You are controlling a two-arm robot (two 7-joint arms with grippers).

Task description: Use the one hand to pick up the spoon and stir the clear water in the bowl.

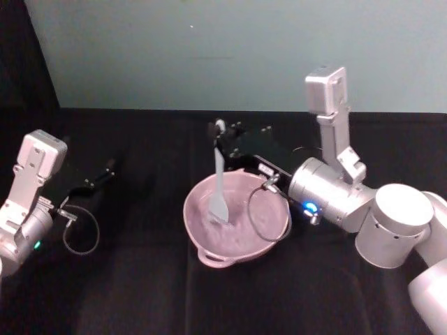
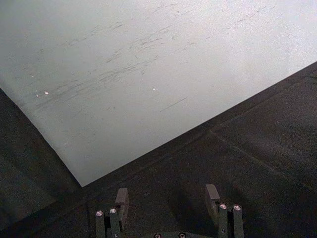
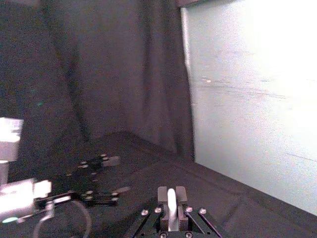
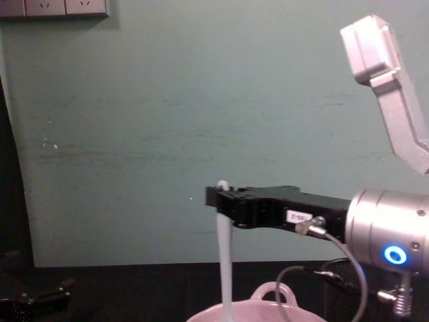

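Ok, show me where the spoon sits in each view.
Head: spoon upright at centre, head in the bowl, held by the right gripper.
Left wrist: faces pale wall and black cloth.
Right wrist: handle between the fingers, bottom centre.
Chest: spoon hanging from the gripper into the bowl.
Shared landmark: pale wall.

The scene is dim. The black cloth (image 1: 140, 293) around the bowl (image 1: 241, 241) swallows most of the light and shows no clear shadows. Behind the bowl, the pale green wall (image 1: 209, 56) is the brightest surface, washing out to white glare in the right wrist view. Soft highlights sit on the bowl's glossy rim and on the silver arm (image 1: 328, 192) to its right, where a blue lamp (image 1: 308, 206) glows.
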